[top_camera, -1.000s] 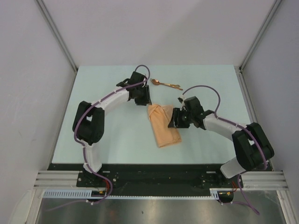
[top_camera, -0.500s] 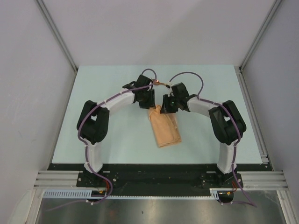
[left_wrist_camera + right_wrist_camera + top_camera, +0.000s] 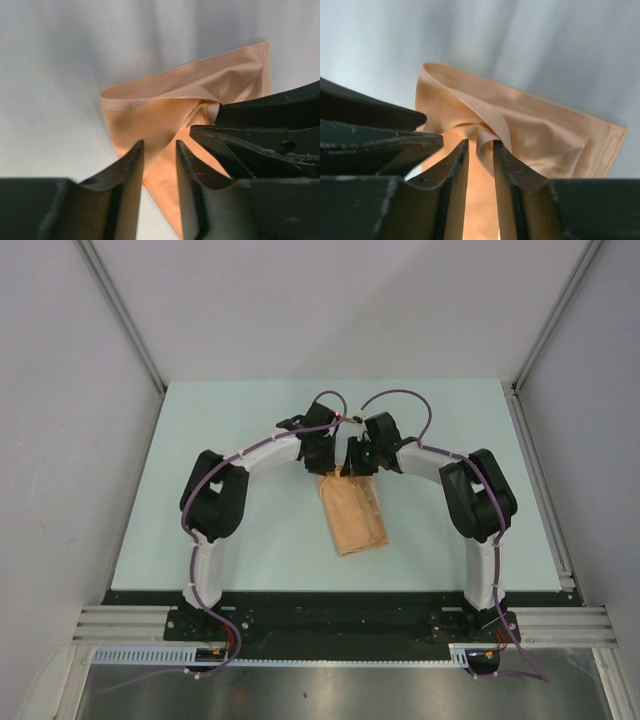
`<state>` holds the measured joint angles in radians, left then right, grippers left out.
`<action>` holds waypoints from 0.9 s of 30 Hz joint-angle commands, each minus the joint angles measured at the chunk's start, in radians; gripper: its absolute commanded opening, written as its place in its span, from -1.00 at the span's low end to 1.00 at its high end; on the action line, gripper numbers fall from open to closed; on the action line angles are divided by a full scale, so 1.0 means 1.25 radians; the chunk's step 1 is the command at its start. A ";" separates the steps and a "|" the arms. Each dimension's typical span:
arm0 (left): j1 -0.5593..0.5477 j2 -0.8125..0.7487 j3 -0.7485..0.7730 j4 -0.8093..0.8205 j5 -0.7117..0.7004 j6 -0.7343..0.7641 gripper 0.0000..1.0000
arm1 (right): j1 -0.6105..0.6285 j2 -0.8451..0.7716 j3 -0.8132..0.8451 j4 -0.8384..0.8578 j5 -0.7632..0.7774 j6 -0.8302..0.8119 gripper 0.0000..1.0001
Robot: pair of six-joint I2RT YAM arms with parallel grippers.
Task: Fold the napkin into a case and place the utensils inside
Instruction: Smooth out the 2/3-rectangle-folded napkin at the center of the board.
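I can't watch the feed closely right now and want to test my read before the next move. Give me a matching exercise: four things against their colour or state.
Things:
1. napkin
2. left gripper
3. right gripper
4. table

States:
A. pale blue-green, flat
B. a fold of cloth between its closing jaws
C. peach, folded, lying mid-table
D. jaws apart over the cloth, nothing between them

Pairs: 1-C, 2-D, 3-B, 4-A
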<state>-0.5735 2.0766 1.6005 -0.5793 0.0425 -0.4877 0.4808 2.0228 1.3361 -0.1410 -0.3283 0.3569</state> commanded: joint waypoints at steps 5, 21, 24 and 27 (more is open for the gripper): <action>-0.011 0.049 0.110 -0.005 -0.025 -0.003 -0.70 | -0.034 0.058 0.072 0.035 0.009 0.004 -0.77; -0.019 0.111 0.160 0.067 0.060 -0.114 -0.83 | -0.089 0.074 0.066 0.105 0.022 0.103 -1.00; -0.017 0.086 0.160 0.062 0.058 -0.113 -0.37 | -0.099 0.083 0.072 0.127 -0.007 0.095 -0.86; -0.019 0.035 0.131 0.057 0.028 -0.096 0.00 | -0.102 0.066 0.067 0.113 -0.012 0.075 -0.57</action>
<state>-0.5873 2.2154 1.7714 -0.5323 0.0925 -0.6064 0.3637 2.1181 1.4139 -0.0433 -0.3275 0.4683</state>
